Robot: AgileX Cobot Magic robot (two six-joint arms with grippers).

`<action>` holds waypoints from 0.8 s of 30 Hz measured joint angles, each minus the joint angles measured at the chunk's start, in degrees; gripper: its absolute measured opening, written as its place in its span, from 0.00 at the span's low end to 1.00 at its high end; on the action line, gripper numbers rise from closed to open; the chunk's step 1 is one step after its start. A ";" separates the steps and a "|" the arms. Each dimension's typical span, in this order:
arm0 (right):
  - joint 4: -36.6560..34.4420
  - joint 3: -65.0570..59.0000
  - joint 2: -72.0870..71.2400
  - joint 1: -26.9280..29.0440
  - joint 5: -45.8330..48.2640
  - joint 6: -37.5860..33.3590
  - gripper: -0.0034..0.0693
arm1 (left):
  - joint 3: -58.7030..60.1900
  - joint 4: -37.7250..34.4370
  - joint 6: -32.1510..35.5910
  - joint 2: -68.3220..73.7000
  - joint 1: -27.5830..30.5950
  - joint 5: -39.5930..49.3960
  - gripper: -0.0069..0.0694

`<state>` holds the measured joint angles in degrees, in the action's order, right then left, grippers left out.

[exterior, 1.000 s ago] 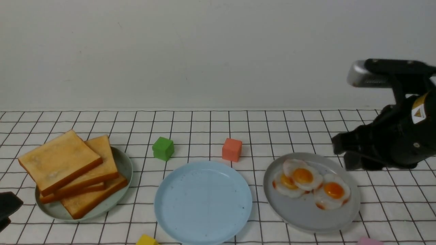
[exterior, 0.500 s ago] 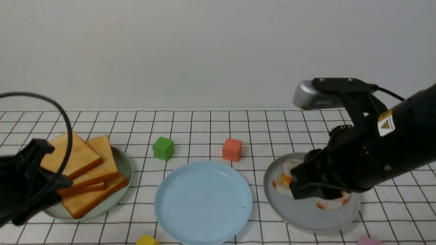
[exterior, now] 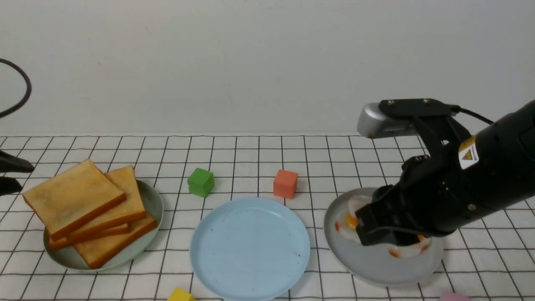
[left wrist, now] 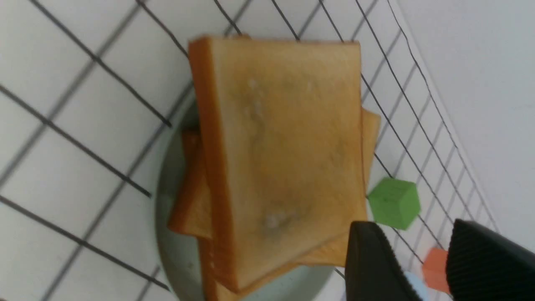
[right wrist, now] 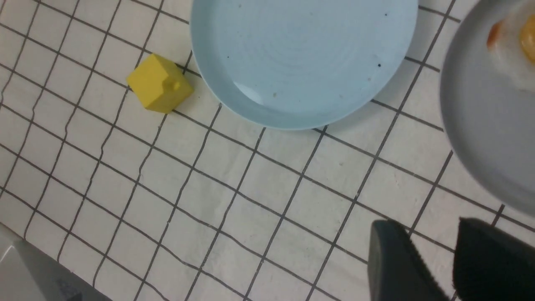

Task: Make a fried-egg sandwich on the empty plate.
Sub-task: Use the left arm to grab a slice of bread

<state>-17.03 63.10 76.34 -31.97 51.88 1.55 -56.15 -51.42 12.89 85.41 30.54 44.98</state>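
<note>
Toast [exterior: 73,196] looks light and stiff, best pinched across a crust edge. Left end effector [left wrist: 411,228] and right end effector [right wrist: 428,225] both gape empty.

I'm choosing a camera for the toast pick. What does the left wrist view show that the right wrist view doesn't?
Left only: toast stack on the grey-green plate, green cube, orange cube. Right only: yellow block, grey plate with an egg. Both: the checked cloth and the light blue plate, just a sliver in the left view.
</note>
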 joint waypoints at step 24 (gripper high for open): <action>0.14 -0.06 0.02 0.00 -1.07 0.00 0.38 | -7.73 6.95 10.26 19.29 -0.13 -9.40 0.57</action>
<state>-16.90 63.04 76.35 -31.97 50.81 1.55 -63.88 -44.47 23.15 104.70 30.41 35.57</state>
